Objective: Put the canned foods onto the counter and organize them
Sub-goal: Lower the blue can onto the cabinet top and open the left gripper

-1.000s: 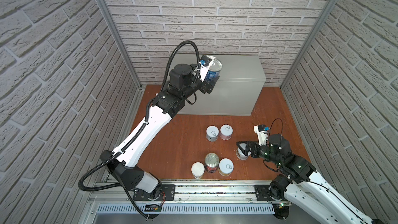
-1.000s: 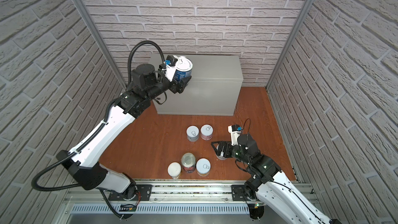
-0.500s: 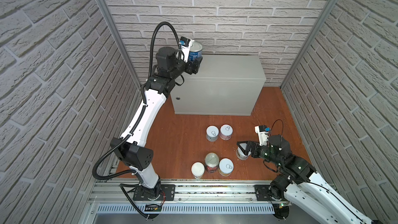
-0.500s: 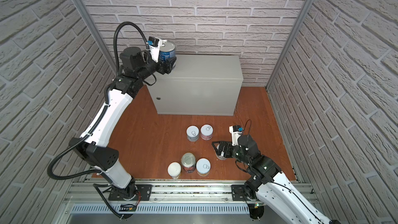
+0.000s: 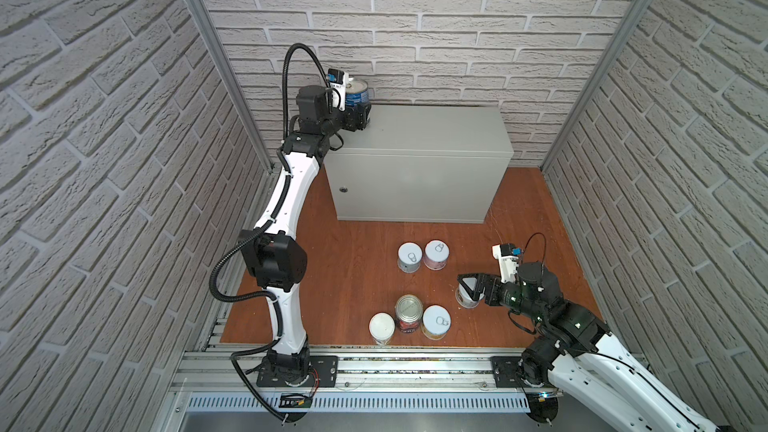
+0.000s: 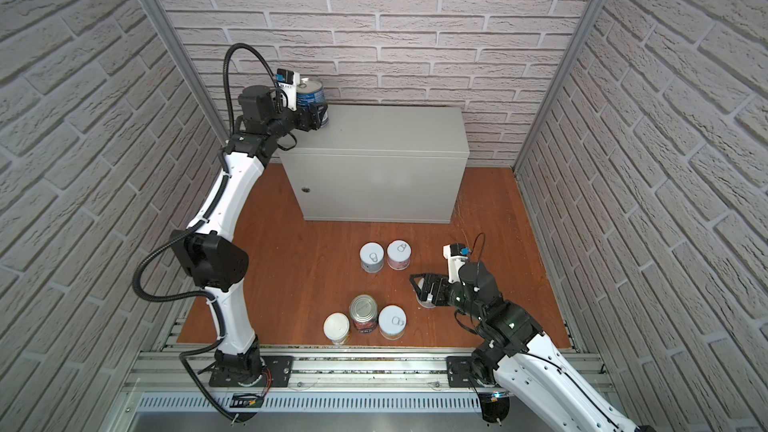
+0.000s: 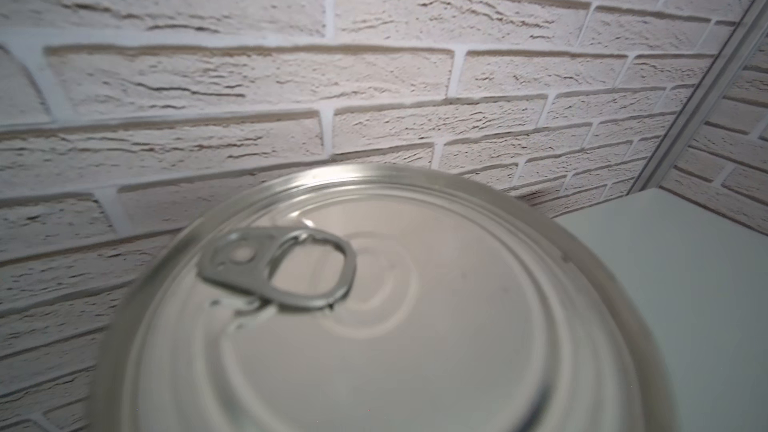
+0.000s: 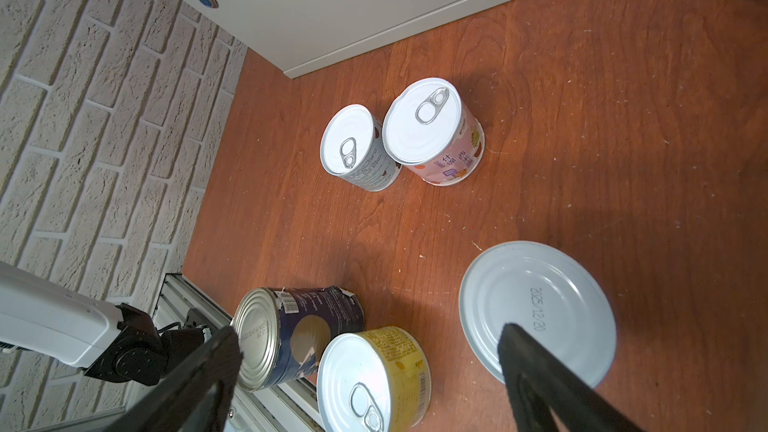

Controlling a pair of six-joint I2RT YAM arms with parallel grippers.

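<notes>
Brick walls (image 5: pixel 104 118) on three sides, red-brown wood floor (image 5: pixel 353 268). Grey cabinet (image 5: pixel 424 135) (image 6: pixel 386 130) stands at upper centre against the back wall, door shut, inside hidden.

Both top views:
- Left gripper (image 5: pixel 360 116) (image 6: pixel 319 115) is clamped on the blue can (image 5: pixel 358 92) (image 6: pixel 312 93) at the cabinet's back-left corner, upper centre-left of frame. Can is upright; cannot tell whether its base touches the cabinet top.
- Floor count is six cans, all standing on end, all sealed, contents not visible.
- Pair at mid-frame, side by side: pale can (image 5: pixel 409 256), pink can (image 5: pixel 436 254).
- Row of three at lower centre near the rail (image 5: pixel 395 363): plain-lidded can (image 5: pixel 381 328), dark can (image 5: pixel 409 312), yellow can (image 5: pixel 436 322).
- Sixth, the stamped can (image 5: pixel 466 300), sits lower right, partly under the right gripper (image 5: pixel 469 286). Its jaws are spread wide and hold nothing.
- Total is seven cans.

Left wrist: metal lid of the blue can (image 7: pixel 374 305) fills the near field, pull tab (image 7: pixel 278 268) lying flat. Cabinet top (image 7: pixel 685 263) shows beyond it. Fingers not in frame.

Right wrist: five cans in view.
- Pale can (image 8: pixel 353 147) and pink can (image 8: pixel 432 130) sit nearer the cabinet.
- Dark can (image 8: pixel 299 334) and yellow can (image 8: pixel 374 376) are close together.
- Stamped can (image 8: pixel 536 297) shows a plain end with a printed date.
- One of the fingers (image 8: pixel 536 371) crosses its rim, the other is out by the dark can. Contact: cannot tell.
</notes>
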